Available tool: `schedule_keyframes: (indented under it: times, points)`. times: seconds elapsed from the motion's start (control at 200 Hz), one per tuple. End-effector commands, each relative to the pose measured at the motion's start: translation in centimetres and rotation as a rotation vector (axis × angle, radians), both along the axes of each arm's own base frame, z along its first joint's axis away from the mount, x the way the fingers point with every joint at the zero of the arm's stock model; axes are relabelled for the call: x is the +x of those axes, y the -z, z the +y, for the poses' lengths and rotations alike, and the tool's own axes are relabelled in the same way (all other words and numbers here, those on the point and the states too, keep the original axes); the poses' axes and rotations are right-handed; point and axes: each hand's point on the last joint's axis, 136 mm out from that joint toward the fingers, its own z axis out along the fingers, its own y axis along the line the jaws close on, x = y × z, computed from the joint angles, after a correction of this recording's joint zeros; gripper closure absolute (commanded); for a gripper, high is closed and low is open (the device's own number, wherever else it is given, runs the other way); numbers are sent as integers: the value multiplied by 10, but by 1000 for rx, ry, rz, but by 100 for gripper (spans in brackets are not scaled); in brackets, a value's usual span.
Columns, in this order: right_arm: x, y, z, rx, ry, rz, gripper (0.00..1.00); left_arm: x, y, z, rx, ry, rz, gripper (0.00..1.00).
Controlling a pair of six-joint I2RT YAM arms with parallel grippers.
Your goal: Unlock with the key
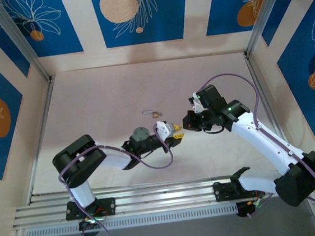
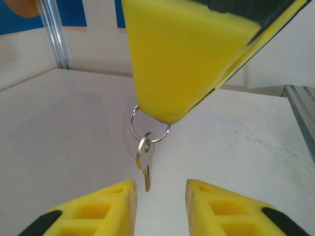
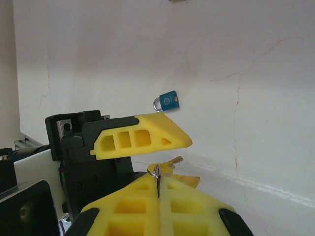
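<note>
**Operator:** What do the right gripper [image 3: 158, 176] jaws hold?

**Technician:** They are fully closed and pinch the key ring [image 2: 132, 124] at their tips. The key [image 2: 145, 156] hangs free from that ring, above the surface [image 2: 74, 137] and not touching it.

**Operator:** And the left gripper [image 2: 161, 188]?

**Technician:** Its jaws stand partly apart with nothing clamped. In the left wrist view the key blade reaches down to the mouth of the gap between the two fingers. It sits closer to the finger on the left of that view and appears to touch neither.

**Operator:** How does the key's long axis lie?

**Technician:** It runs roughly vertical, head at the ring and blade tip downward. The flat of the key is turned partly toward the left wrist camera. If the left jaws were to close, they would probably meet the lower blade rather than the head.

**Operator:** Where is the padlock [image 1: 155, 114]?

**Technician:** It lies on the surface, apart from both grippers. In the top view it sits beyond the left gripper, toward the far wall and slightly to the left. The right wrist view shows its blue body with the shackle to the left.

**Operator:** Which arm is nearer to it?

**Technician:** The left gripper appears somewhat nearer. The keyway's facing cannot be determined.
</note>
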Motion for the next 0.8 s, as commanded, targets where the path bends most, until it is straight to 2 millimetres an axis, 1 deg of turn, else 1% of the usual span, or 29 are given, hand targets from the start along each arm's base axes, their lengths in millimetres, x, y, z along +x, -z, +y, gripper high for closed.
schedule_keyframes:
  times: [0.0,0.165,0.38,0.68,0.795]
  points:
    - [-6,-4,4,30,-12,4,100,-3,-18,-7,-57,28,-29,73]
    - [-7,-3,4,31,-13,6,100,-1,-17,-6,-54,18,-29,81]
    - [-7,-2,4,28,-12,4,100,-1,-17,-6,-55,18,-30,89]
    - [-7,0,3,26,-9,8,100,0,-18,-5,-56,12,-33,94]
    - [-7,1,3,24,-8,10,100,0,-19,-4,-58,4,-37,100]
